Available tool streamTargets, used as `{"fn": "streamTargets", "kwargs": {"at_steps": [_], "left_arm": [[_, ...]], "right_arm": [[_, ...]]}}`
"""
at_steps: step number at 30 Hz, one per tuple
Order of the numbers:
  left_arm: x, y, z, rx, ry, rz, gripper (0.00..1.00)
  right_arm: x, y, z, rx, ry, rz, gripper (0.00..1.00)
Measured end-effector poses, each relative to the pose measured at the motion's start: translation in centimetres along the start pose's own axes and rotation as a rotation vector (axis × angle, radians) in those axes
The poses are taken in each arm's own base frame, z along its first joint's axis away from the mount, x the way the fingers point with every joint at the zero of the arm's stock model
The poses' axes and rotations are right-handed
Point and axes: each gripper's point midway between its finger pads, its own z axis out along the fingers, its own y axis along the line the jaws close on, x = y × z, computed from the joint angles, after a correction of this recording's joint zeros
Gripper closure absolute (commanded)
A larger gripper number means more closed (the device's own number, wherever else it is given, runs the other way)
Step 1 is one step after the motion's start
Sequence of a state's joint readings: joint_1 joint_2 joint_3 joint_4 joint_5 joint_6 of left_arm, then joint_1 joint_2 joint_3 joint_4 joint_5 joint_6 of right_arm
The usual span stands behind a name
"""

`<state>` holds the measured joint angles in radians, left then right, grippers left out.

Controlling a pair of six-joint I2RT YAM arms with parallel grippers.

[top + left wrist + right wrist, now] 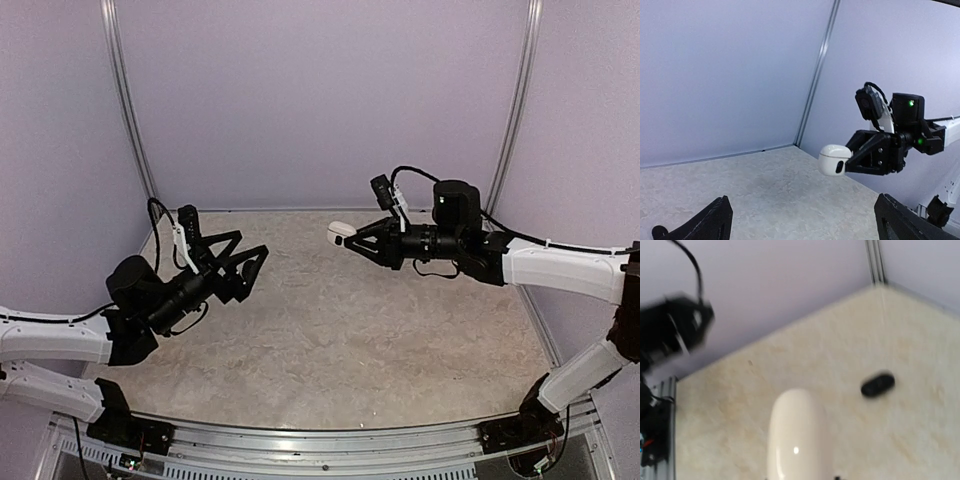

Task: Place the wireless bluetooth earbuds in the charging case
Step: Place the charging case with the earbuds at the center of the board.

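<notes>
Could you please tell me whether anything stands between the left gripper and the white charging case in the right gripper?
Nothing visible does. The charging case is clamped in the right gripper above the table, and the left wrist view shows only open air between it and the open left gripper.

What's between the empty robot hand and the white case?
Nothing. From the top camera, only bare table shows between the left gripper and the case in the right gripper.
</notes>
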<state>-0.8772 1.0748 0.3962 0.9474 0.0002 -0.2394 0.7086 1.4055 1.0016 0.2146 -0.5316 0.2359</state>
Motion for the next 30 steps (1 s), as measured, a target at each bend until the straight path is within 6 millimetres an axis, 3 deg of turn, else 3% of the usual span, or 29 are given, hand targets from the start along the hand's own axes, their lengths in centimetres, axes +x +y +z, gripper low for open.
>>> {"fn": "streamTargets", "kwargs": {"at_steps": [5,12,19,30], "left_arm": [[-0.7,5.6,1.3,-0.281,0.053,-0.05,0.01],[0.9,11.0,-0.3,-0.504,0.128,-0.091,0.01],[1.9,12.1,-1.0,-0.557,0.162,-0.115,0.01],[2.7,12.6,-1.5,-0.588,0.189,-0.137,0.01]], "right_arm": [[4.7,-4.1,2.4,0.015,0.111,0.113,0.9],[9.8,-7.5,6.5,0.002,0.235,0.215,0.9],[13.1,-10.1,10.6,-0.03,0.302,0.275,0.89],[14.7,-13.6,15.0,-0.03,0.331,0.302,0.86]]}}
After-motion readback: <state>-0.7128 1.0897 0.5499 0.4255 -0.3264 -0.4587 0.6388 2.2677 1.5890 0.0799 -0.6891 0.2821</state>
